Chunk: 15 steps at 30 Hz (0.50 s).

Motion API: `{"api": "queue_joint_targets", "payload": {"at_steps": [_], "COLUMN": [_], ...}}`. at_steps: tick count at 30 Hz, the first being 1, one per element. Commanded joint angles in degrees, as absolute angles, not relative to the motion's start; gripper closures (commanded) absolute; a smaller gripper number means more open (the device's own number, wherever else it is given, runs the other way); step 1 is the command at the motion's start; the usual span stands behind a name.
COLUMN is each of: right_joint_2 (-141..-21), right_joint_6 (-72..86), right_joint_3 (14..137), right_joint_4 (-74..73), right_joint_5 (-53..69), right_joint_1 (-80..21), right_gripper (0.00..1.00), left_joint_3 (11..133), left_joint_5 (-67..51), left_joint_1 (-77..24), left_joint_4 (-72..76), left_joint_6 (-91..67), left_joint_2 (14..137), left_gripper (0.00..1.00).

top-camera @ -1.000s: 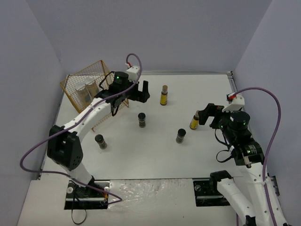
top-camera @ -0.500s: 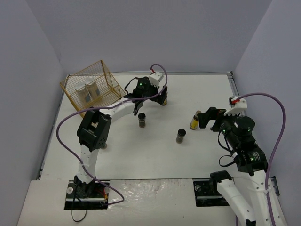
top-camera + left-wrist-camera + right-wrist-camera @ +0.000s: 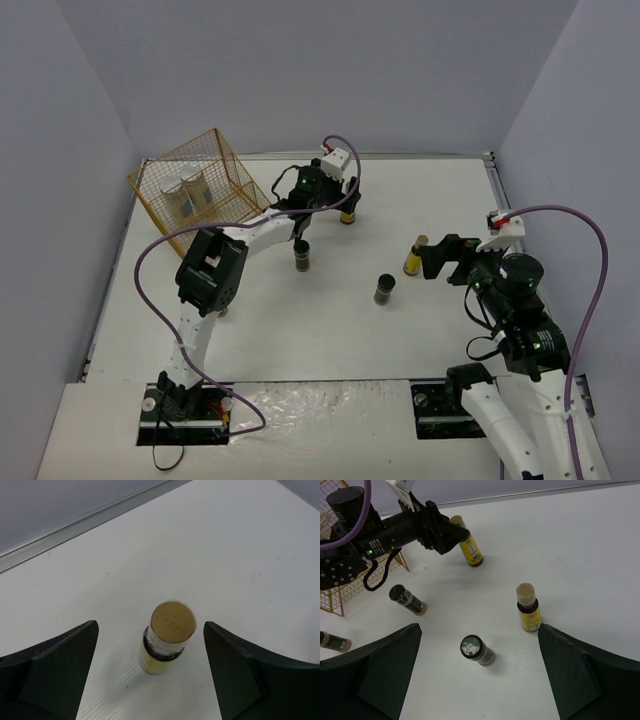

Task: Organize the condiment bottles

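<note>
My left gripper (image 3: 338,200) is open at the far yellow tan-capped bottle (image 3: 348,215). In the left wrist view the bottle (image 3: 167,642) stands upright between the open fingers, touching neither. My right gripper (image 3: 440,258) is open and empty, just right of the second yellow bottle (image 3: 412,257). In the right wrist view that bottle (image 3: 528,611) stands by the right finger, and a dark black-capped jar (image 3: 478,650) stands between the fingers. A second dark jar (image 3: 301,255) stands mid-table. A third (image 3: 332,641) is at the left, mostly hidden by my left arm from above. Two white cylinders (image 3: 190,192) stand in the rack.
The gold wire rack (image 3: 235,180) stands at the far left corner, tilted. My left arm stretches from its base across the left half of the table to the far middle. Grey walls close in the table (image 3: 330,330) on three sides.
My left gripper has swung right from beside the rack to the far yellow bottle. My right gripper has drifted slightly nearer, staying open.
</note>
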<state>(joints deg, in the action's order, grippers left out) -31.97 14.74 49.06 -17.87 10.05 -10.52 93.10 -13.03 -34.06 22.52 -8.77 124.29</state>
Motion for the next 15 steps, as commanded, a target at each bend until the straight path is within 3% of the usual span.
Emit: {"api": "queue_joint_targets", "payload": {"at_steps": [1, 11, 15], "right_joint_2": [-32.3, -31.5, -31.3], "right_joint_6": [13.8, 13.4, 13.3], "right_joint_3": [48.9, 48.3, 47.9], "right_joint_4": [-14.7, -14.9, -14.9], "right_joint_5": [11.6, 12.7, 12.8], "right_joint_1": [-10.5, -10.6, -10.5], "right_gripper": [0.00, 0.00, 0.00], "left_joint_3": [96.6, 97.8, 97.6], "left_joint_5": [-14.1, -13.5, -13.0], "left_joint_1": [-35.3, -36.1, -36.2], "left_joint_4": [30.2, 29.7, 29.8], "left_joint_6": [-9.4, -9.0, -8.5], "left_joint_2": [122.9, 124.4, 124.0], "left_gripper": [0.21, 0.39, 0.55]}}
